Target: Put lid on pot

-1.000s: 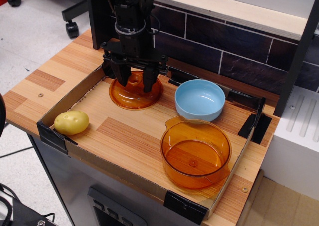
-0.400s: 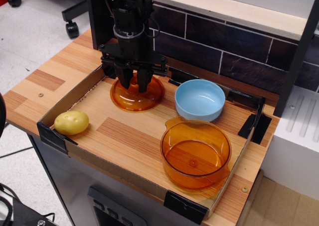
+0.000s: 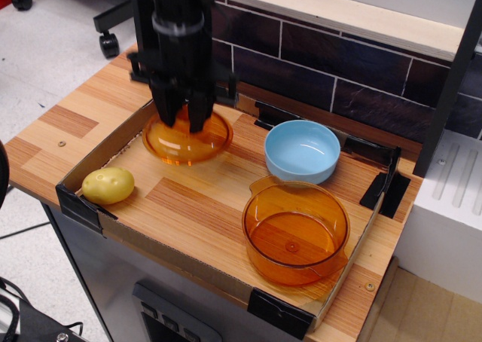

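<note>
The amber glass lid [image 3: 188, 148] hangs in my gripper [image 3: 184, 123] at the back left of the tray, lifted a little off the wooden floor. The fingers [image 3: 200, 116] are closed on the lid's centre knob, which is hidden between them. The deep amber glass pot [image 3: 295, 233] stands open at the front right of the tray, well to the right of and nearer than the lid.
A light-blue bowl [image 3: 302, 151] stands between the lid and the pot, at the back. A yellow potato [image 3: 108, 185] lies in the front left corner. Low cardboard walls [image 3: 105, 148] with black corner clips ring the tray. A dark tiled wall rises behind.
My gripper closed on the lid's knob, then rose and shifted left with the lid. The lid left its resting spot. The pot, bowl and potato stayed put.
</note>
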Controlling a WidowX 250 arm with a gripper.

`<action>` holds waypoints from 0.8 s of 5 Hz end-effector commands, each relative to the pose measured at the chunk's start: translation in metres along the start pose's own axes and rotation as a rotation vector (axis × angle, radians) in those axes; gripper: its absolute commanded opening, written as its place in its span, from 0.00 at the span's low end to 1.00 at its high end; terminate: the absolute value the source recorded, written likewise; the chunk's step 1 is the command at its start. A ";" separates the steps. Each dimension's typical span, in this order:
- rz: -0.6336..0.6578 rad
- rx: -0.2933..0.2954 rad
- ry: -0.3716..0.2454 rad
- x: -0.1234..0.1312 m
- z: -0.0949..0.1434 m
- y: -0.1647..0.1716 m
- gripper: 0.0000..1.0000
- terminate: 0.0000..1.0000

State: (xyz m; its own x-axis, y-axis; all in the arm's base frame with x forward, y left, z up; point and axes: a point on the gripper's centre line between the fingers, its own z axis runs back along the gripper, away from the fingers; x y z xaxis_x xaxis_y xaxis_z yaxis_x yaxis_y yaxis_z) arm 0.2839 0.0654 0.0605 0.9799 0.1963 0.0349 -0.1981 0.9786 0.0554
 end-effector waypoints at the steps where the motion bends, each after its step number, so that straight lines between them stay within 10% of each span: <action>1: -0.056 -0.054 -0.030 0.008 0.070 -0.001 0.00 0.00; 4: -0.172 -0.073 -0.005 -0.053 0.054 -0.051 0.00 0.00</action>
State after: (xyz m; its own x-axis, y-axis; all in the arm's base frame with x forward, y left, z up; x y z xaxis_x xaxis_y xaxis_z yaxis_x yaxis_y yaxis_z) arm 0.2362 -0.0047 0.0956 0.9997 0.0176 -0.0141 -0.0177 0.9998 -0.0107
